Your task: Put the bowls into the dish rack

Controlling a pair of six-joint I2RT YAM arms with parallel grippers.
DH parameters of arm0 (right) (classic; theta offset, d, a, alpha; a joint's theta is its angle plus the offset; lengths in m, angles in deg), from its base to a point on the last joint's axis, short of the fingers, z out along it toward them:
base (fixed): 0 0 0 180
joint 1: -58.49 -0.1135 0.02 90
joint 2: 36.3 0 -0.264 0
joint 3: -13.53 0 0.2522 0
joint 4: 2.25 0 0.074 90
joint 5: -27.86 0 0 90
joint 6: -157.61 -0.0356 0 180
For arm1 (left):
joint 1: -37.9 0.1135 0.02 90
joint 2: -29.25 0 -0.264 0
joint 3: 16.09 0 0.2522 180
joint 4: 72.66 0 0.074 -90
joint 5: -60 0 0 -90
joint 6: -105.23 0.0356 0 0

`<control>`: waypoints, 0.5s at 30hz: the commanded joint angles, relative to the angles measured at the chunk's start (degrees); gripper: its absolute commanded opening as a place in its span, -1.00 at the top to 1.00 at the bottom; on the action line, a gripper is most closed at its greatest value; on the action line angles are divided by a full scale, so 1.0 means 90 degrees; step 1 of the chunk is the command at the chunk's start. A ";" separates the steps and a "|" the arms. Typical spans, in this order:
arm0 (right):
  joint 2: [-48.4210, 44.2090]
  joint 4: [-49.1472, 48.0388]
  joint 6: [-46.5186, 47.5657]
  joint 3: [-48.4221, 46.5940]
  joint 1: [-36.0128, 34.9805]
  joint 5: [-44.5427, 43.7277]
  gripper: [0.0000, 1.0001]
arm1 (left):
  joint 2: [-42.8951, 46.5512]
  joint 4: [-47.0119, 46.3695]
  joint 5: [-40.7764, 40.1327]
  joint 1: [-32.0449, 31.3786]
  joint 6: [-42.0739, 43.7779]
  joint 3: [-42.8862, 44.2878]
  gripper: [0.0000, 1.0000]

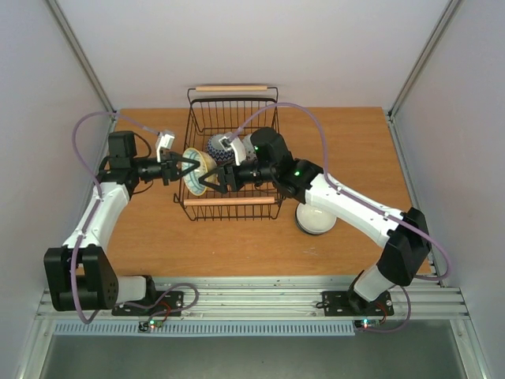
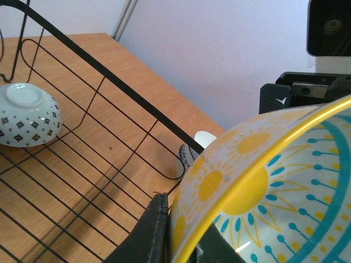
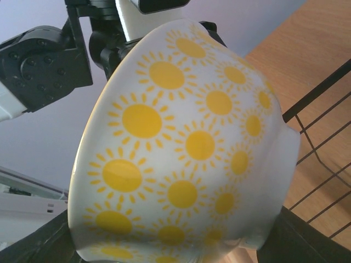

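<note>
Left gripper (image 1: 188, 166) pinches the sun-patterned bowl (image 1: 202, 163) by its rim, tipped sideways over the dish rack's (image 1: 207, 118) left edge. It looks like a handover: right gripper (image 1: 211, 182) straddles the bowl, contact unclear.

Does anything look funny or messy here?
Nothing is spilled or broken. The sunny yellow bowl hangs sideways in the left gripper at the dish rack's left edge, and one pale bowl looks upright on the table outside it.
</note>
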 commanded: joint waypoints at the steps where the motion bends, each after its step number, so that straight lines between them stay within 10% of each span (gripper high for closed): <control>1: -0.0135 0.0545 0.0685 -0.0372 -0.0036 -0.0378 0.97 | 0.0344 -0.0287 -0.1145 -0.0011 -0.0230 0.0112 0.63; 5: -0.0017 0.1392 0.1294 -0.0908 -0.0018 -0.1552 0.97 | 0.0566 -0.0290 -0.1853 -0.0011 -0.0246 0.0078 -0.28; 15: 0.1362 0.4028 0.2451 -0.3169 0.0090 -0.4729 0.97 | 0.0666 -0.0368 -0.2996 -0.0007 -0.0421 0.0056 -0.56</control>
